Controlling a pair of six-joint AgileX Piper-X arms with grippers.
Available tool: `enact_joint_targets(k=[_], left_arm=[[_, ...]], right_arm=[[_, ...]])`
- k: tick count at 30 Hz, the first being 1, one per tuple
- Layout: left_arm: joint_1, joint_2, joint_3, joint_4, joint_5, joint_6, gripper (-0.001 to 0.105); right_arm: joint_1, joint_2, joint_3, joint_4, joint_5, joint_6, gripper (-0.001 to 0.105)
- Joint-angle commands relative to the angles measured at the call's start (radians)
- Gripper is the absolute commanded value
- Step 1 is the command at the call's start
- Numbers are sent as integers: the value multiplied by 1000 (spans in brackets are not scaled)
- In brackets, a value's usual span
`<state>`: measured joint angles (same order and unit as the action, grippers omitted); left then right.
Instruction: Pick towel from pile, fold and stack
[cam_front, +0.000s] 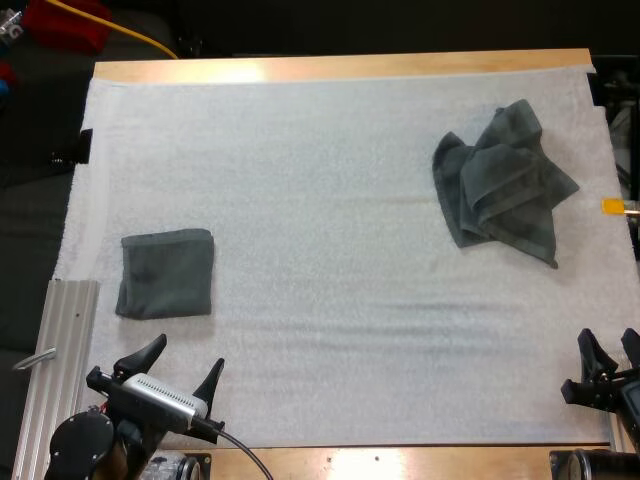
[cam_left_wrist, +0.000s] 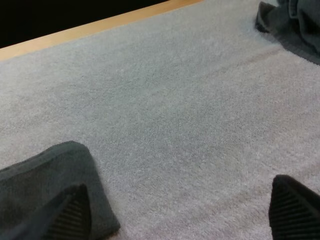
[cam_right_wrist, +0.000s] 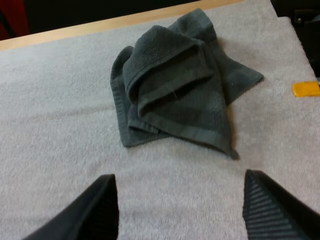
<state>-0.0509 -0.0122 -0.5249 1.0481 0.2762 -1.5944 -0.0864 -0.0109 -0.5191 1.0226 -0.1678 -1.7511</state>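
Note:
A crumpled dark grey-green towel (cam_front: 505, 180) lies at the far right of the white mat (cam_front: 330, 220). A folded towel (cam_front: 167, 272) lies flat at the mat's left side. My left gripper (cam_front: 182, 367) hovers open just in front of the folded towel, with nothing between its fingers. In the left wrist view the folded towel (cam_left_wrist: 42, 192) lies beside one finger, and the crumpled towel (cam_left_wrist: 292, 22) shows far off. My right gripper (cam_front: 610, 352) stands open at the mat's near right edge. From the right wrist view the crumpled towel (cam_right_wrist: 175, 82) lies ahead of my open right gripper (cam_right_wrist: 180, 210).
A ribbed metal rail (cam_front: 58, 360) lies along the table's left front edge. Light wood (cam_front: 340, 68) borders the mat's far side. Bare mat stretches between the two towels.

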Motion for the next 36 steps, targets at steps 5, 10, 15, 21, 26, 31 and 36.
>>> enact_joint_targets(k=[5, 10, 15, 21, 26, 31, 36], left_arm=[[-4, -101, -15, -8, 14, -7, 70], [-4, -62, -48, -42, 58, -29, 70], [-11, -2, -100, -88, 123, -72, 70], [-111, 83, -159, -86, 124, -56, 70], [-157, 149, -188, -84, 132, -53, 70], [-185, 208, -200, -85, 185, -53, 70], [-210, 255, -208, -90, 214, -35, 70]], right_arm=[[-1, -13, -72, 5, -5, -12, 54], [-1, 39, -140, 7, -54, -33, 54], [-1, 128, -204, 7, -152, -51, 54], [-1, 220, -268, 7, -294, -55, 54], [-1, 261, -306, 7, -363, -62, 54], [-1, 300, -325, 7, -406, -62, 54], [-1, 350, -324, 13, -441, -58, 54]])
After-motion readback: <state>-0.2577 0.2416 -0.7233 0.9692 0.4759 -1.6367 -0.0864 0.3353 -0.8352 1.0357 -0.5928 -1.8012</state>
